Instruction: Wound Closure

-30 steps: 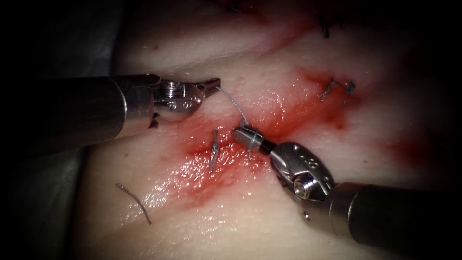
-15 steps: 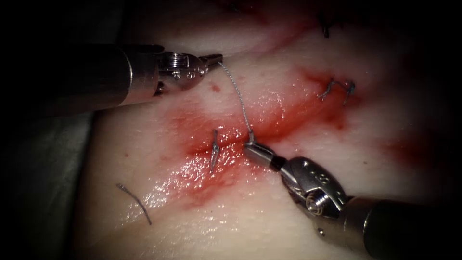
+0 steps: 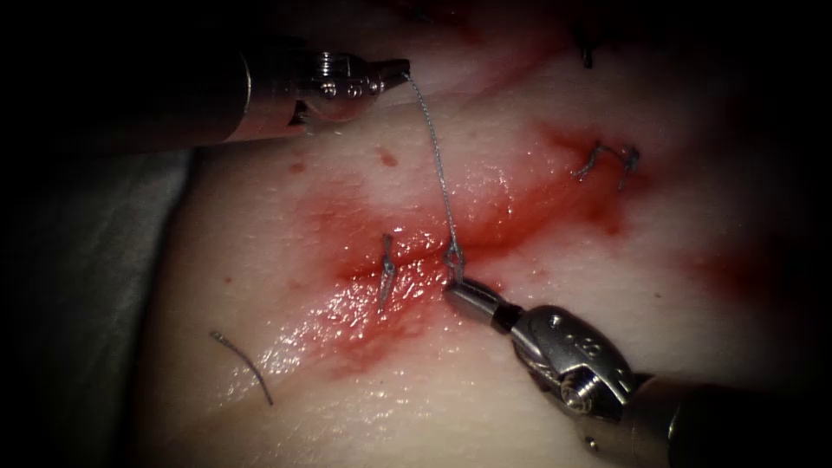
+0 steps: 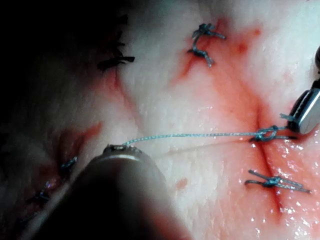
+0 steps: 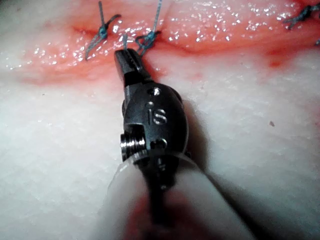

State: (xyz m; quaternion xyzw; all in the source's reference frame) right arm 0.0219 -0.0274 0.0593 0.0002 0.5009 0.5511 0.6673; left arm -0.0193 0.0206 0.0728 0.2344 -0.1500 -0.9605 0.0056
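My left tool (image 3: 394, 69) sits up and to the left of the cut (image 3: 507, 212), jaws shut on the thread (image 3: 433, 152). The thread runs taut from it down to a knot (image 3: 453, 256) on the cut. My right tool (image 3: 455, 290) comes in from the lower right, jaws shut on the thread's short end right beside the knot. In the left wrist view the thread (image 4: 200, 135) stretches from my left tool (image 4: 117, 150) to the knot (image 4: 265, 134). In the right wrist view the right tool (image 5: 127, 55) lies just short of the knot (image 5: 145, 40).
A tied stitch (image 3: 386, 269) crosses the cut just left of the knot, and another (image 3: 607, 160) lies further up to the right. A loose cut end of thread (image 3: 243, 364) rests on the tissue at the lower left. Red fluid (image 3: 381, 303) wets the tissue around the cut.
The left tool drew the thread up and away while the right tool pulled back to the lower right. The loop around the right jaws slid off and closed into a knot on the cut.
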